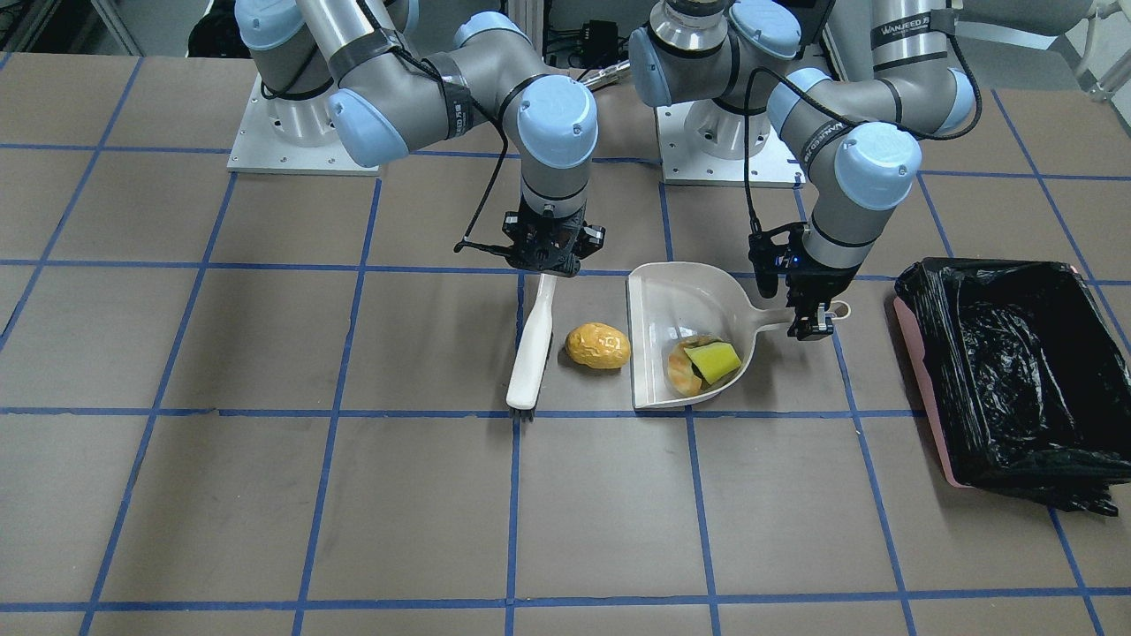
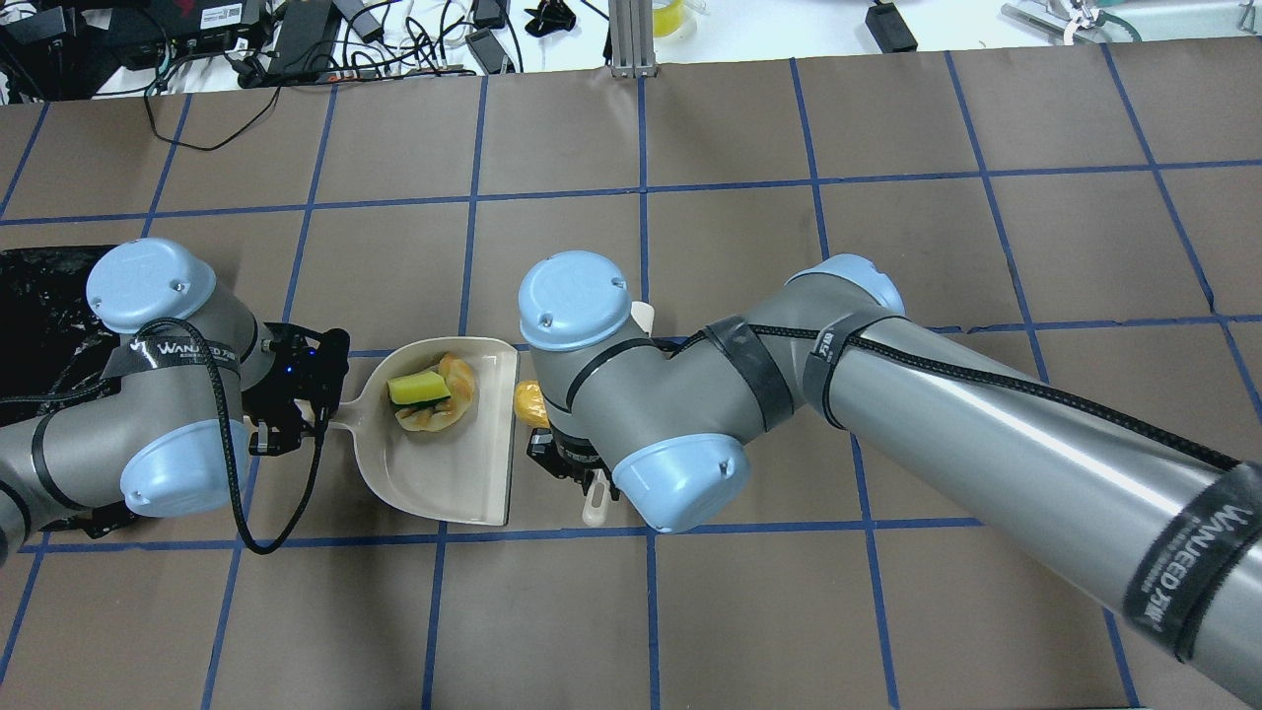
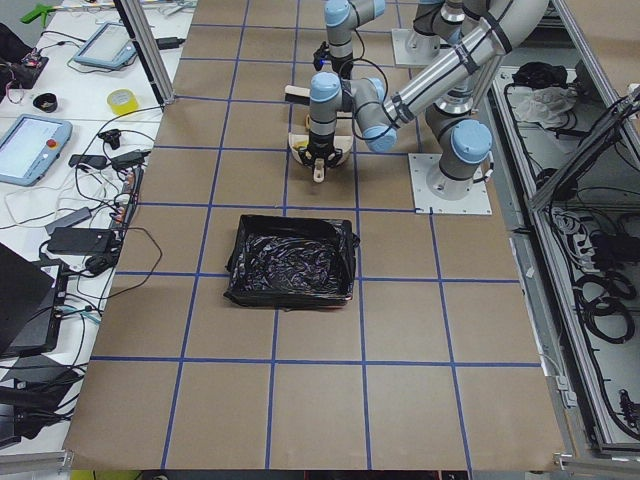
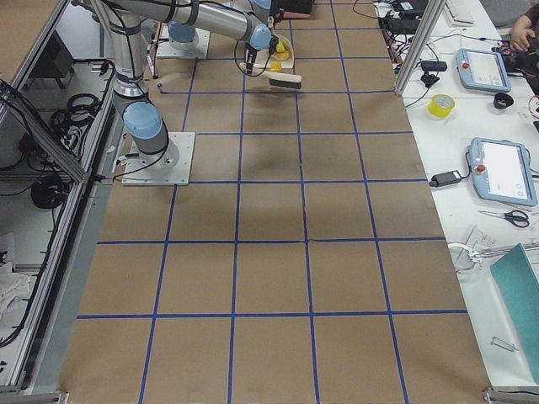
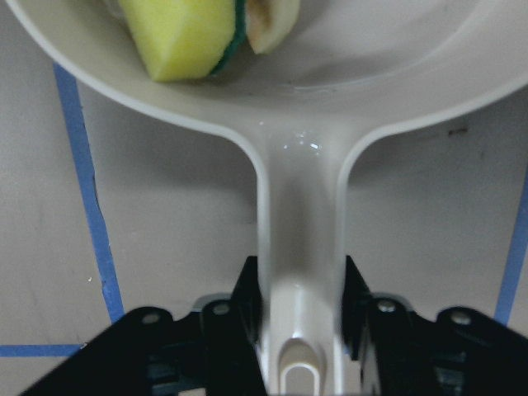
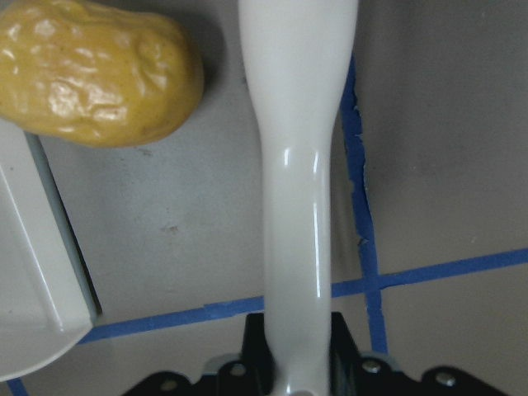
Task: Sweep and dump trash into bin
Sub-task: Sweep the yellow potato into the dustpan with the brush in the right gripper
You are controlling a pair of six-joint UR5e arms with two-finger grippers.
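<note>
The potato-like lump (image 1: 598, 345) lies on the table between the white brush (image 1: 535, 349) and the open mouth of the beige dustpan (image 1: 680, 291). The bread crescent (image 1: 679, 373) and the yellow-green wedge (image 1: 712, 360) lie inside the dustpan. My left gripper (image 1: 811, 322) is shut on the dustpan handle (image 5: 299, 247). My right gripper (image 1: 546, 265) is shut on the brush handle (image 6: 297, 206), with the lump (image 6: 99, 74) just beside the brush. The pink bin with a black bag (image 1: 1016, 371) stands beyond the dustpan handle, on my left.
The table is brown paper with a blue tape grid (image 1: 512, 530). The two arm bases (image 1: 300, 132) stand at the table's robot side. Cables and devices (image 2: 296, 39) lie past the far edge. The bin also shows in the exterior left view (image 3: 290, 262).
</note>
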